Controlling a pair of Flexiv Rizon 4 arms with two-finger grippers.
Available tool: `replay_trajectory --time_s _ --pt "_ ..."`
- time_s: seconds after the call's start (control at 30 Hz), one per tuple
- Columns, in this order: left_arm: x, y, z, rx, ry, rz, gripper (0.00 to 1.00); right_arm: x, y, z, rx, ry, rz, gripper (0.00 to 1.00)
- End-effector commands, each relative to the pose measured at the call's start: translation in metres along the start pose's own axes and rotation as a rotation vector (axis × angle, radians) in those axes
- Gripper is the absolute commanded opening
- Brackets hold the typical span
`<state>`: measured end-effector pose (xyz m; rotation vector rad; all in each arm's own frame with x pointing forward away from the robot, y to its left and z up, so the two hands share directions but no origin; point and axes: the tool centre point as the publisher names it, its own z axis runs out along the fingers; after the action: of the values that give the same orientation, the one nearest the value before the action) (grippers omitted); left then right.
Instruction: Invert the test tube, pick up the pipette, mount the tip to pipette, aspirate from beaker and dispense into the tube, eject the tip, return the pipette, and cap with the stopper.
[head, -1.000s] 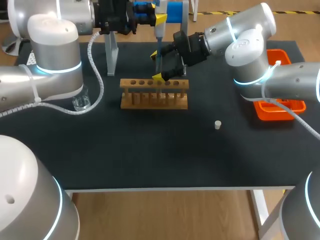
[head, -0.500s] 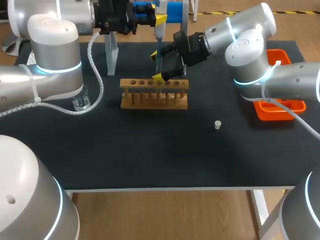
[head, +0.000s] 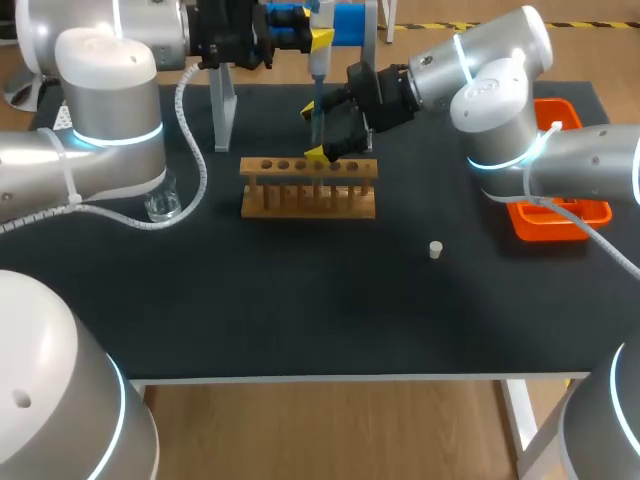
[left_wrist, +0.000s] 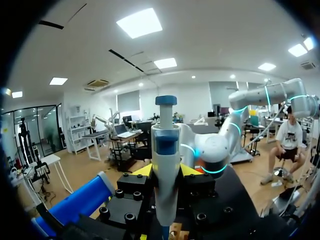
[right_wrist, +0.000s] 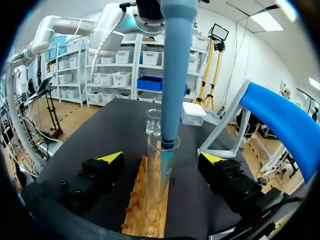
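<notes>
Pipette (left_wrist: 165, 145), grey-white with a blue band and a blue button on top, stands upright, pinched between the yellow-tipped fingers of the left end effector (left_wrist: 165, 172). In the right wrist view its blue shaft (right_wrist: 175, 65) comes straight down, and its lower end sits at the mouth of a clear glass test tube (right_wrist: 160, 175). The tube stands upright at the wooden rack (right_wrist: 145, 212); whether its foot sits in a hole cannot be told. The right end effector (right_wrist: 162, 160) is spread wide, one finger on each side of the tube, neither touching it.

Only the left wrist view shows the pipette's button. The right wrist view shows the tube and the shaft meeting. The head view alone shows a small white stopper (head: 436, 249) lying on the black counter (head: 300, 310), well apart from the rack, and the beaker (head: 163, 206) beside the left arm.
</notes>
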<state>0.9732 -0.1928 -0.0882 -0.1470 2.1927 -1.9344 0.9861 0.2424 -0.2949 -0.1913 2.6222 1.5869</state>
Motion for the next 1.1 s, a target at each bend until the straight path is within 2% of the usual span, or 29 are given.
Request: replay_trajectory --time_s 0.03,0.37,0.57,0.83,1.0,1.1 --pt "-0.001 0.000 0.001 0.002 -0.001 0.001 0.00 0.005 -0.002 -0.009 0.002 -0.005 0.005 1.00" --pt "-0.001 0.000 0.001 0.002 -0.001 0.001 0.00 0.009 0.001 -0.035 0.003 -0.033 0.007 1.00" --pt "-0.001 0.000 0.001 0.002 -0.001 0.001 0.00 0.021 0.002 -0.056 -0.005 -0.044 0.010 1.00" --pt "-0.001 0.000 0.001 0.002 -0.001 0.001 0.00 0.027 0.009 -0.101 0.020 -0.117 -0.020 1.00" --pt "-0.001 0.000 0.001 0.002 -0.001 0.001 0.00 0.027 0.021 -0.130 0.020 -0.161 -0.023 1.00" --pt "-0.001 0.000 0.001 0.002 -0.001 0.001 0.00 0.029 0.028 -0.145 0.049 -0.191 -0.039 1.00"
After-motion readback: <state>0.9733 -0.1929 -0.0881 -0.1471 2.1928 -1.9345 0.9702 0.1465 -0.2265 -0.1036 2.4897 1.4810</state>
